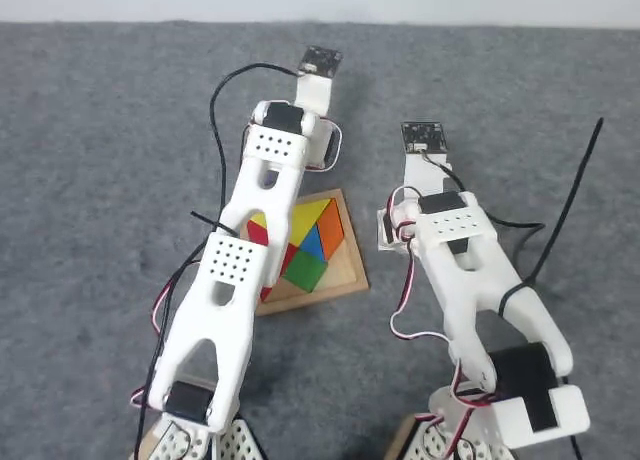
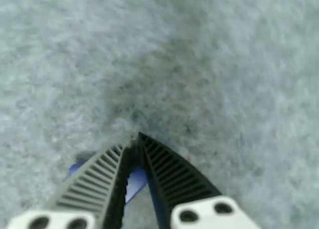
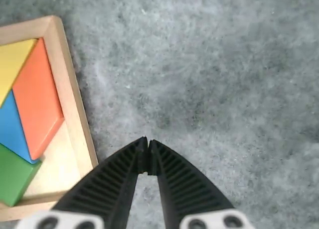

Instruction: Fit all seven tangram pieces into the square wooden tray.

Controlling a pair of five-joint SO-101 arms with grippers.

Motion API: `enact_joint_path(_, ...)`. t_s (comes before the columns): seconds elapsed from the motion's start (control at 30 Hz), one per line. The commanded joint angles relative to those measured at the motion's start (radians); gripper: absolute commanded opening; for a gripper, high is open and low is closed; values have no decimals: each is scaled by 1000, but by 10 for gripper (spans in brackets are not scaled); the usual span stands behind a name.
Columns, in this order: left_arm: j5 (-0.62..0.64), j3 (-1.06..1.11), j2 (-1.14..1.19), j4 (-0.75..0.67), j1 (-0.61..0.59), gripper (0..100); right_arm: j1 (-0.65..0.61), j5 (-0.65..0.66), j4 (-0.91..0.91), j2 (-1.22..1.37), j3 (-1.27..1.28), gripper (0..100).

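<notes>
Tray (image 1: 346,264) half hidden under left arm (image 1: 240,260).

Looks like a robotics lab or test bench rather than a living space. Shows a counter (image 1: 90,180) covered in plain grey felt-like cloth, ending at a pale bare wall (image 1: 150,0) on the far side. Carries two white plastic arms side by side, the left arm (image 1: 235,270) and the right arm (image 1: 470,270), with bases at the near edge. Leaves the hardware exposed: black servo motors (image 1: 520,375), loose black, red and white cables (image 1: 215,110), bare camera boards (image 1: 322,60) at the wrists. Holds a wooden tray (image 1: 350,265) of coloured pieces (image 1: 310,242) between the arms.
</notes>
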Motion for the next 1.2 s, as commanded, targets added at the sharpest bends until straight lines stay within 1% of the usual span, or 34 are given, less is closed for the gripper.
enact_joint_path(0.0,-31,-39,-34,44,14,13,-5,49,12,-10,-35,9)
enact_joint_path(0.1,-38,-159,-34,97,-6,28,-5,69,16,-2,-35,9)
enact_joint_path(0.17,-86,-245,-40,107,-34,78,-5,71,16,-2,-35,9)
enact_joint_path(0.2,-121,-228,-64,109,-41,103,-5,71,16,-2,-35,9)
enact_joint_path(0.33,-331,-176,-169,169,-66,156,-5,72,15,-1,-34,9)
enact_joint_path(0.47,-494,-142,-183,161,-95,182,-5,74,15,-1,-34,9)
enact_joint_path(0.57,-717,-74,-175,169,-110,216,-5,74,15,-1,-34,9)
enact_joint_path(0.7,-902,10,-170,137,-138,228,-7,75,15,-1,-34,9)
enact_joint_path(0.73,-928,24,-170,115,-144,228,-8,75,15,-1,-34,9)
enact_joint_path(0.8,-942,48,-170,64,-150,228,-10,78,15,-2,-34,9)
enact_joint_path(0.9,-945,93,-170,31,-152,228,-10,118,15,-2,-34,9)
enact_joint_path(1.0,-942,136,-170,-5,-153,228,-10,126,13,-2,-34,9)
enact_joint_path(1.07,-942,157,-170,-5,-157,228,-10,126,13,-2,-34,9)
enact_joint_path(1.17,-967,165,-170,54,-153,226,-10,126,15,-1,-34,9)
